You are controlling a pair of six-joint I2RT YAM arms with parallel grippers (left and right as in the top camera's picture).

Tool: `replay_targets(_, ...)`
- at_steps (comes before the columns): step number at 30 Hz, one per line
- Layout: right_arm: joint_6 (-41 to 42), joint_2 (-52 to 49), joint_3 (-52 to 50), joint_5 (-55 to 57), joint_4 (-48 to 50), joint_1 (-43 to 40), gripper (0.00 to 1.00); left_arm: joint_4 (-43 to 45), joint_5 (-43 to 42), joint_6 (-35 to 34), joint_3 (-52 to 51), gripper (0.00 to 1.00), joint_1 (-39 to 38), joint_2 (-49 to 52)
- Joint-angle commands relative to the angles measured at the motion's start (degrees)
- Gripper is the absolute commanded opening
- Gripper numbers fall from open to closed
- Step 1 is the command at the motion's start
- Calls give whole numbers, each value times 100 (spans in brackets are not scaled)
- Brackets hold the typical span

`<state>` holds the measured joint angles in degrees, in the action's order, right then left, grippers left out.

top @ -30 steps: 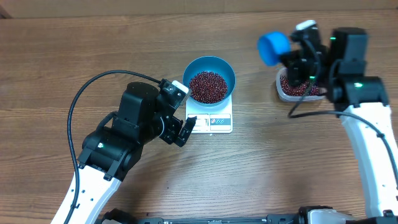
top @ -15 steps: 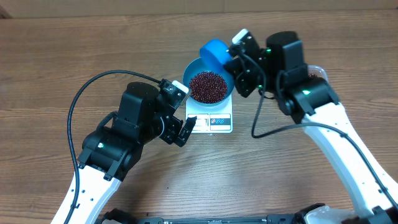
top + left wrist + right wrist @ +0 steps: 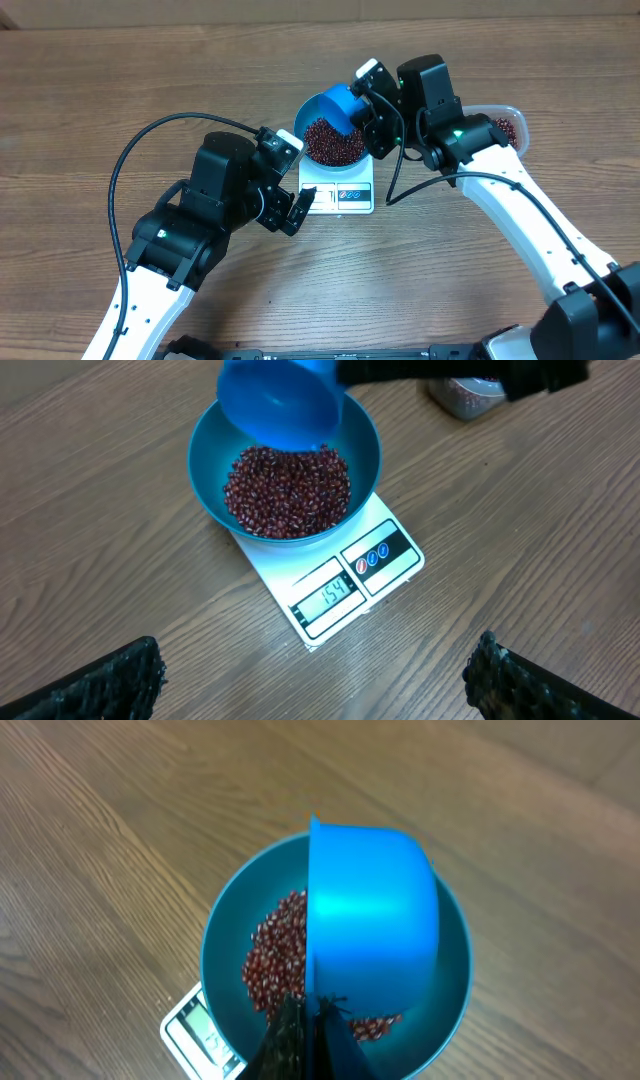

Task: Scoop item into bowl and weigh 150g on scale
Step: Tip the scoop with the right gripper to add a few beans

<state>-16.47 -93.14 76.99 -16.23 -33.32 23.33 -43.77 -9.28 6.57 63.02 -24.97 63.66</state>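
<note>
Deep round blue bowl (image 3: 366,452) sits on flat white square scale (image 3: 345,588), holds heap of small glossy red-brown beans (image 3: 290,490). Smooth blue plastic scoop (image 3: 372,910) tipped over bowl (contents hidden), handle clamped in right pincer (image 3: 312,1020). Clear tub (image 3: 511,110) at right holds more beans. Left pincer (image 3: 310,685) spread wide, empty, above wood-grain table (image 3: 450,280).

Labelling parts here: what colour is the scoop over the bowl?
Bright blue; the scoop shows best in the right wrist view.

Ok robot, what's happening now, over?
Left gripper open. Right gripper shut on scoop, tipped over bowl. Beans in bowl, on scale. Nothing blocking.
</note>
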Motion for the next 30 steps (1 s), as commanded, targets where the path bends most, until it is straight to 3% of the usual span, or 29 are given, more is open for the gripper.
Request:
replay_targets(1,127,-197,-7,11,-13,24,4,4,-85,111,-24,100,24,11)
replay_targets(25,127,-726,-7,111,-35,24,4,4,-85,111,-24,99,24,11)
replay_targets(30,195,-726,-7,-319,-146,31,4,4,-83,111,-24,99,24,11)
